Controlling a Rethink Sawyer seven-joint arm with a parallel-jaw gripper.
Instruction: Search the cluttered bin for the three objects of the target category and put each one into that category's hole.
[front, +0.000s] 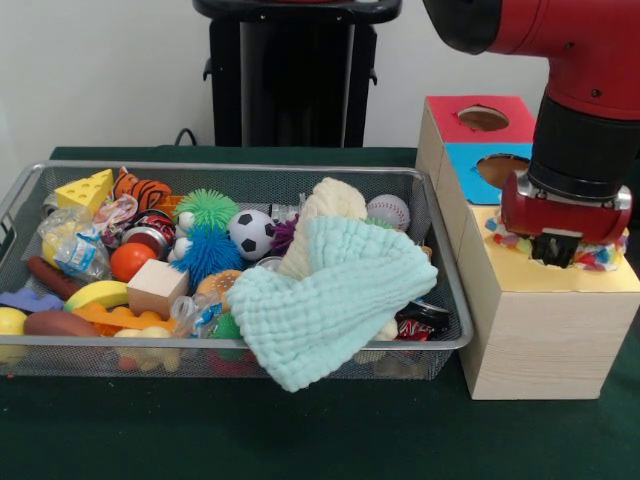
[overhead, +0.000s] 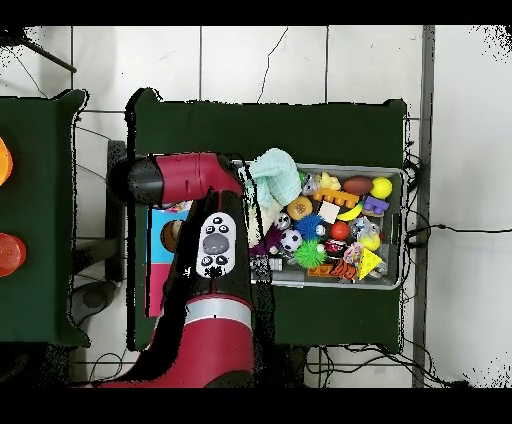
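Tool (front: 556, 250) over yellow hole, crinkly packet (front: 600, 256)

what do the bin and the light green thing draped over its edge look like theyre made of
The bin looks like silver metal wire mesh: you can see the toys through its fine grid. The light green cloth looks like soft woven fabric with a puckered, waffle-like texture, probably cotton.

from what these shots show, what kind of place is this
Most likely a robotics lab set up for a sorting test. A red and black robot arm hangs over a wooden box with coloured holed tops, beside a wire mesh bin heaped with toys, all on a dark green cloth-covered table over pale floor tiles.
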